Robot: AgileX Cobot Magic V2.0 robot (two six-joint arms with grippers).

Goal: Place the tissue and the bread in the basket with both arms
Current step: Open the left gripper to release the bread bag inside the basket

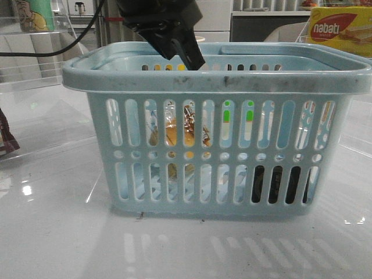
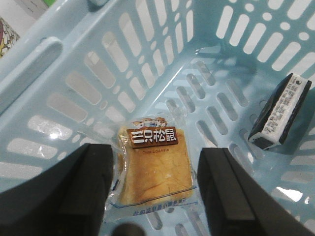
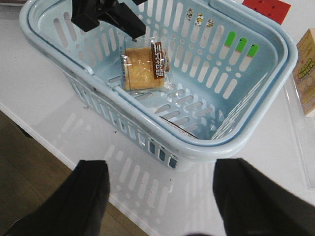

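Note:
The light-blue basket (image 1: 215, 81) stands in the middle of the table. The bread (image 2: 156, 169), golden-brown in a clear packet with a dark brown label, leans tilted up inside the basket and shows through the slots (image 1: 174, 135) and in the right wrist view (image 3: 142, 69). The dark tissue pack (image 2: 279, 112) lies on the floor at the other end (image 1: 279, 183). My left gripper (image 2: 156, 155) is open and empty, inside the basket's top just above the bread (image 1: 186, 51). My right gripper (image 3: 162, 167) is open and empty, over the table outside the basket.
A yellow-and-red nabati box (image 1: 340, 26) stands behind the basket at the right, also in the right wrist view (image 3: 306, 69). A clear plastic stand (image 1: 35, 64) is at the left. The table's edge (image 3: 49, 150) and the wooden floor lie below my right gripper.

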